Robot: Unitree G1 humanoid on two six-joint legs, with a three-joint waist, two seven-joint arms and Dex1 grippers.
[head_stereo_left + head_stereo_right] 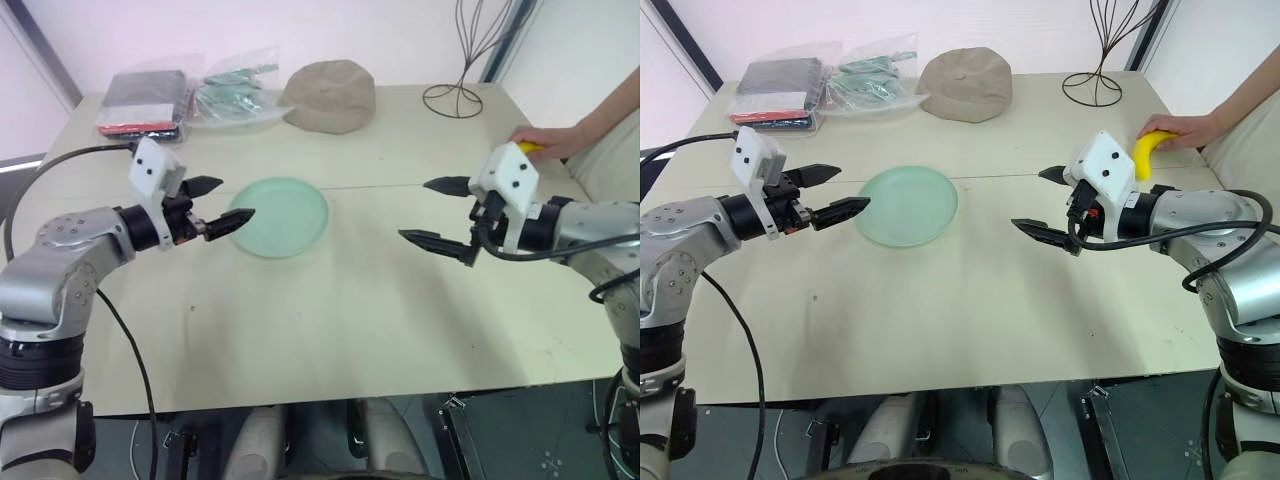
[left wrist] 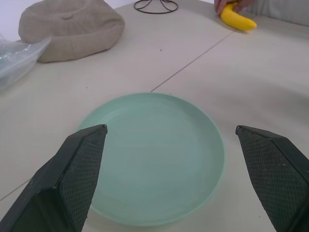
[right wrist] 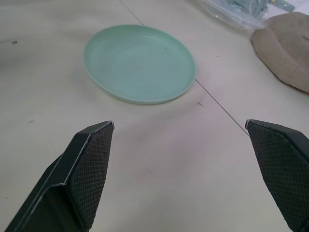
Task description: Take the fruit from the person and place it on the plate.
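Banana [image 1: 1152, 151] sits at the worktop's far right edge under the person's hand [image 1: 1185, 130], well apart from the plate [image 1: 908, 205]. Both tools empty, jaws spread wide: left tool [image 1: 830, 192] beside plate, right tool [image 1: 1050, 203] near fruit. I'd expect it light, soft-skinned, bruisable; grip mid-body across the curve, gently.

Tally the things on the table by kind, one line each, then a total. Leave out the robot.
Yellow curved banana, under a person's hand: 1
Pale mint-green round plate: 1
Tan-brown rounded cap: 1
Clear plastic bags of items: 2
Black wire stand: 1
Total: 6
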